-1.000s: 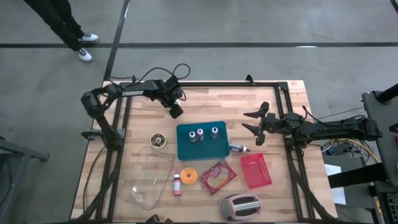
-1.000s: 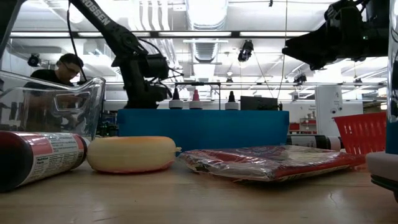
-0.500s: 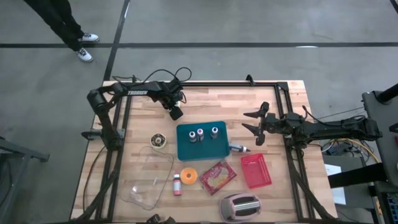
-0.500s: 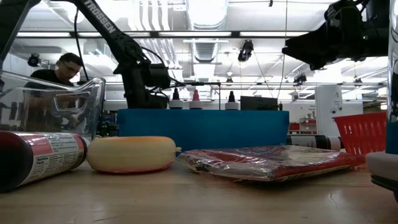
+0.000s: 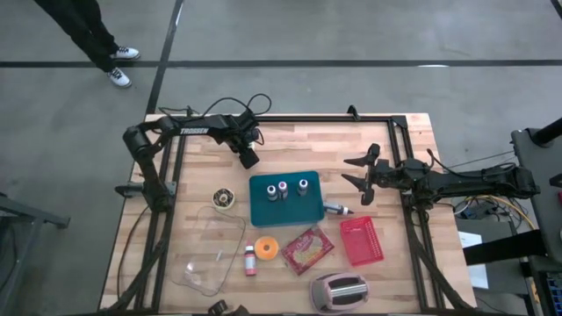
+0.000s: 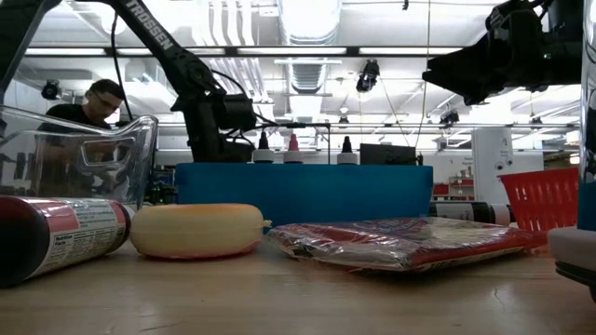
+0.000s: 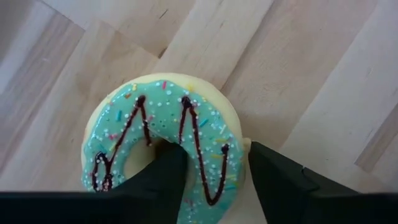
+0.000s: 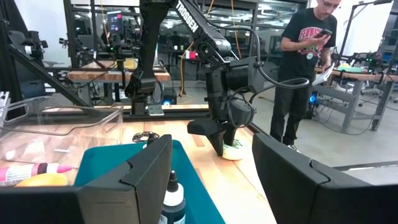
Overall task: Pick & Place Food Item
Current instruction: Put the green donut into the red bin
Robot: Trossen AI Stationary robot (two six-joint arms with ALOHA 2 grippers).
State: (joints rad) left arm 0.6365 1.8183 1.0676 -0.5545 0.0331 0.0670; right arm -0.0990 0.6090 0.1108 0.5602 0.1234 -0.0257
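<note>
My left gripper [image 7: 211, 177] is closing on the donut [image 7: 165, 146] (teal icing, dark drizzle), on the table [image 5: 351, 145] beyond the teal tray [image 5: 284, 199]. My right gripper [image 5: 356, 175] waits, its 2 fingers apart.

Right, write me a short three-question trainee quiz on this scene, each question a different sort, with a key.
1. True or false: the left gripper has its fingers astride the rim of the donut.
2. Multiple choice: What stands on the teal tray? A) three small bottles B) a toaster C) a red basket
3. Fill in: the right gripper hangs over the table with its fingers ____.

Key: 1 true. 2 A, the three small bottles. 3 open.
</note>
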